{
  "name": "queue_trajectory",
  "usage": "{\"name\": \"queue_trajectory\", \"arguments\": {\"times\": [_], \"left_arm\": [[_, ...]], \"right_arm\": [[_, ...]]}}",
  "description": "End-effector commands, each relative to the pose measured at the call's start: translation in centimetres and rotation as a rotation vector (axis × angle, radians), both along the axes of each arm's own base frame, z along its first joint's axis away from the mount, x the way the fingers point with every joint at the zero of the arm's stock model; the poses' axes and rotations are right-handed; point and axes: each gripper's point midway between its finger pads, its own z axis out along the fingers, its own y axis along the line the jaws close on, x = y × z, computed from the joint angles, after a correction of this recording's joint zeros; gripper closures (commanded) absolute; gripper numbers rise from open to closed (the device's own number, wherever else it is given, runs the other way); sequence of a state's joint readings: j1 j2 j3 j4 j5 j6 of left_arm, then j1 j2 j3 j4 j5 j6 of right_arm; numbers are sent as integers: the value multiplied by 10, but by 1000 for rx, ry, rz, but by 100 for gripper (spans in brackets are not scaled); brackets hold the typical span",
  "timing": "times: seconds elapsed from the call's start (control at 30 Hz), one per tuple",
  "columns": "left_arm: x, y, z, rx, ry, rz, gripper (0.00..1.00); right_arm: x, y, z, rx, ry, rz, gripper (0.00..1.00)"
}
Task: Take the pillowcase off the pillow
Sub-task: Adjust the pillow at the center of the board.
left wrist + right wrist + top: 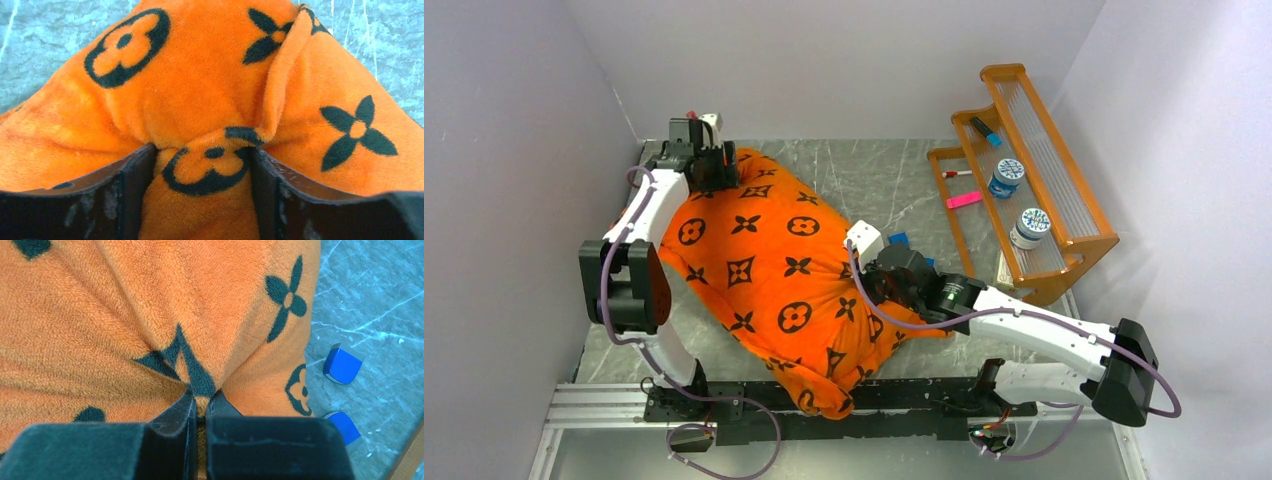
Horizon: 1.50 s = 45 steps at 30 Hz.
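Across the left half of the tabletop (874, 175), from its far left corner toward the middle of its near edge, the pillowcase (764, 260) was laid diagonally and fully stuffed. The pillow inside was wholly covered, and none of its white was shown. At the far left end the left gripper (712, 168) was set with its jaws fairly wide astride a bulge of plush fabric that touched both fingers (135, 175); whether that bulge was already clamped could not be told. On the right flank the right gripper (879, 280) was closed tight on a thin pinched ridge of the cover. The fabric was judged soft, fleecy, light and compliant, likely to stretch and bunch rather than slide cleanly. The filling was judged bulky and springy but not heavy. Hold was best taken on loose cloth alone, at a corner or along the open edge, though which end was open could not be told. A pinch that took in filling would be expected to drag the pillow along.
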<state>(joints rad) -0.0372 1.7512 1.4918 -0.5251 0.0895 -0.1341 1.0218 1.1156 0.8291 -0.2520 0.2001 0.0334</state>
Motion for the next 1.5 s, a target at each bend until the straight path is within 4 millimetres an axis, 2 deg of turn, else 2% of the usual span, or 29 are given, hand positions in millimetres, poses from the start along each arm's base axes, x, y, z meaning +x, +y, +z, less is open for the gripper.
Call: {"name": "queue_trajectory", "arguments": {"times": [0.0, 0.03, 0.1, 0.17, 0.27, 0.37, 0.63, 0.73, 0.87, 1.13, 1.37, 1.47], "left_arm": [[-46, -21, -36, -71, 167, -78, 43], [-48, -20, -23, -73, 127, -69, 52], [-50, -18, -5, -76, 64, -50, 79], [-54, -16, 13, -81, 8, -39, 94], [-63, -14, 30, -85, -48, -27, 95], [-77, -14, 39, -91, -80, -20, 95], [-104, -2, 75, -63, -191, 34, 95], [-114, -5, 94, -98, -262, 37, 95], [-128, -14, 105, -135, -299, -4, 95], [-156, -51, 117, -287, -336, -177, 95], [-186, -72, 120, -358, -323, -288, 95], [-201, -88, 124, -409, -310, -364, 95]], "right_arm": [[16, 12, 26, 60, -66, -46, 100], [20, 10, 29, 51, -79, -70, 100], [30, 8, 46, 61, -119, -112, 100], [37, 8, 63, 75, -158, -137, 100], [49, 7, 89, 65, -244, -157, 100], [62, 2, 115, 57, -323, -207, 100], [86, 9, 180, 147, -459, -247, 100], [98, 15, 205, 170, -503, -248, 100], [118, 22, 234, 200, -567, -258, 100], [177, 31, 242, 179, -617, -263, 100], [210, 56, 253, 164, -673, -236, 100], [221, 71, 253, 166, -677, -213, 100]]}}
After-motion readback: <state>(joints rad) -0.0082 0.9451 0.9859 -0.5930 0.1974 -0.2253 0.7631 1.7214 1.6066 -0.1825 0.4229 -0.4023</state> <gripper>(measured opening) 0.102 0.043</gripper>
